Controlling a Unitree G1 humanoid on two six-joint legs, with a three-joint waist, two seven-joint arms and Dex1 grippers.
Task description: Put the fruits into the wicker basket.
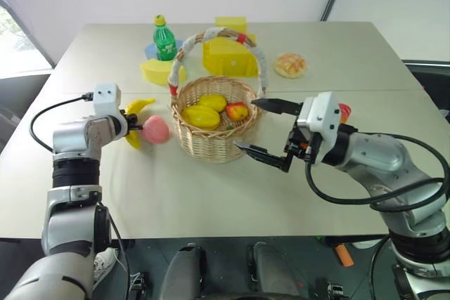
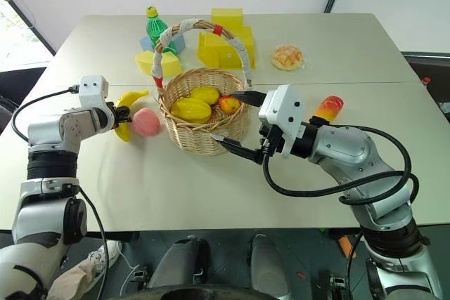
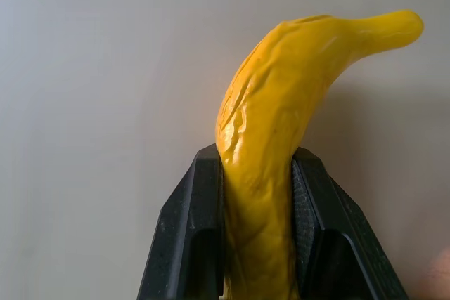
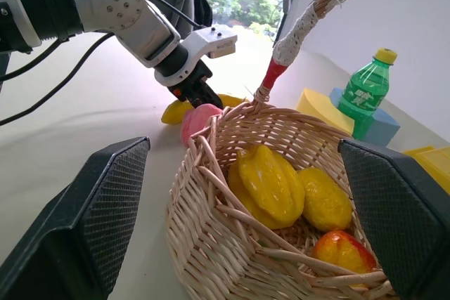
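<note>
Three fruits lie in the wicker basket [image 1: 214,142]. The left gripper [image 3: 260,194] clamps the banana [image 3: 281,124]; the peach [image 1: 156,129] seems just beside it. The right gripper [image 1: 264,128] gapes wide at the basket; the mango [image 2: 328,108] waits behind it.

L fingers [image 2: 124,113] grip banana [image 2: 129,101]; peach [image 2: 146,122] beside basket [image 2: 200,138].

Both eye views look down from the head over the table [image 1: 211,194], sharing the wicker basket [image 1: 214,138]. The left wrist view sits close on the banana [image 3: 274,138]; the right wrist view faces the basket.
</note>
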